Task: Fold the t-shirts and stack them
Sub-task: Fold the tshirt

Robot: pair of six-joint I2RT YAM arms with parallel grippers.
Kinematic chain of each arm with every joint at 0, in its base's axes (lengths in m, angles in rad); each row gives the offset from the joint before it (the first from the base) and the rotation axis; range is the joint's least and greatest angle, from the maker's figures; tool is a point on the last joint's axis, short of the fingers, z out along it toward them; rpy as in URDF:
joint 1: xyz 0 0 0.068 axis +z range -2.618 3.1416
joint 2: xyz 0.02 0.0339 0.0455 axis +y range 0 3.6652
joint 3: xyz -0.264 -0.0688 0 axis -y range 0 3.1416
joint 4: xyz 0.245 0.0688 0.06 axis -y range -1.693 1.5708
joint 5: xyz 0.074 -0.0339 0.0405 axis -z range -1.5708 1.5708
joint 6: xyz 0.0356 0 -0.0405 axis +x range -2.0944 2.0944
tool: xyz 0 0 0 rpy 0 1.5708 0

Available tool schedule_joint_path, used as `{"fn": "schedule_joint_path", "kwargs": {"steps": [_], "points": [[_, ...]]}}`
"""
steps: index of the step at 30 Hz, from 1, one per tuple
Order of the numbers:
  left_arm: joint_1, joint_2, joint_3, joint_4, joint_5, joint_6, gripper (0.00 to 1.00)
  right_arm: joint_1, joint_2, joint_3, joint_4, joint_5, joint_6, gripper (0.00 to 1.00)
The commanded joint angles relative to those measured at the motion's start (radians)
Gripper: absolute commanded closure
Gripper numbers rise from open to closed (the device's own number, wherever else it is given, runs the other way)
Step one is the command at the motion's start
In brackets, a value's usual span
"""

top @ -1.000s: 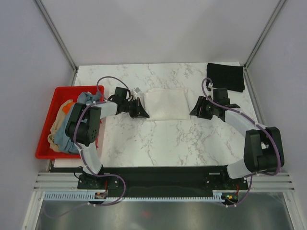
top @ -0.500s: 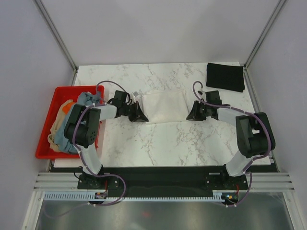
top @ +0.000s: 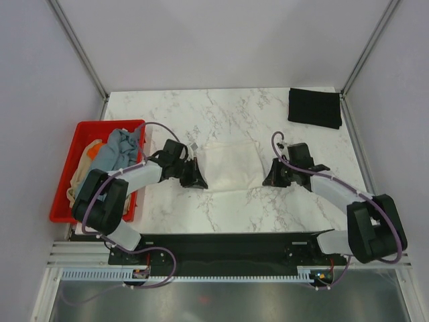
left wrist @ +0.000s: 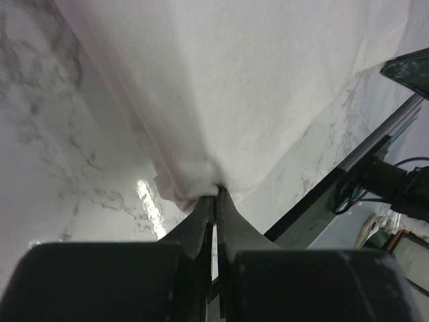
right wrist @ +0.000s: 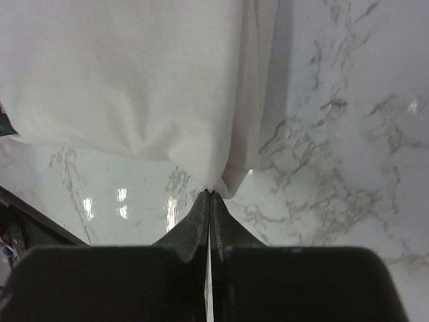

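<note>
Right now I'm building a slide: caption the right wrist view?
Right hand pinches a corner of the white shirt lying on the marble table.

Bright, even light falls from overhead, leaving only soft, faint shadows in the top view. In the wrist views the glossy worktop (right wrist: pixel 120 194) throws back small white glare spots. The cream shirt (left wrist: pixel 255 80) looks nearly washed out, and the near fingers (right wrist: pixel 191 235) are dark and blurred.

I note a red crate (top: pixel 86 131) at the left edge of the white marble tabletop (top: pixel 228 198). A black base strip (top: pixel 228 243) runs along the near edge. Metal corner posts (top: pixel 77 47) and plain grey walls stand behind.
</note>
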Motion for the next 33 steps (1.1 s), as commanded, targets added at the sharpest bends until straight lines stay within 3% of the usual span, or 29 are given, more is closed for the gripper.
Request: {"fn": "schedule_joint_path", "kwargs": {"steps": [1,6,9,10,11,12,14,19,24,33], "points": [[-0.103,-0.085,-0.095,-0.104,-0.066,-0.038,0.97,0.049,-0.148,-0.085,-0.110,0.034,0.053,0.98],[-0.143,-0.253,-0.213,-0.104,-0.066,-0.038,0.97,0.086,-0.336,-0.190,-0.192,0.086,0.196,0.83],[-0.142,-0.318,-0.184,-0.104,-0.066,-0.038,0.97,0.101,-0.396,-0.164,-0.250,0.086,0.230,0.73],[-0.137,-0.348,-0.164,-0.104,-0.066,-0.038,0.97,0.101,-0.410,-0.146,-0.282,0.092,0.236,0.61],[-0.131,-0.356,-0.144,-0.118,-0.209,-0.096,0.53,0.100,-0.421,-0.124,-0.293,0.094,0.233,0.56],[-0.119,-0.364,-0.103,-0.295,-0.224,-0.086,0.49,0.101,-0.424,-0.069,-0.302,0.105,0.221,0.53],[-0.075,-0.357,-0.054,-0.306,-0.247,-0.048,0.43,0.101,-0.395,-0.011,-0.290,0.134,0.158,0.49],[0.036,-0.275,0.019,-0.310,-0.239,0.024,0.37,0.100,-0.121,0.225,-0.209,0.125,-0.023,0.49],[0.058,-0.156,0.092,-0.210,-0.199,0.153,0.37,0.098,0.101,0.368,-0.128,0.006,-0.273,0.48],[0.081,-0.033,0.166,-0.122,-0.146,0.302,0.44,0.063,0.317,0.468,-0.141,-0.076,-0.559,0.45]]}}
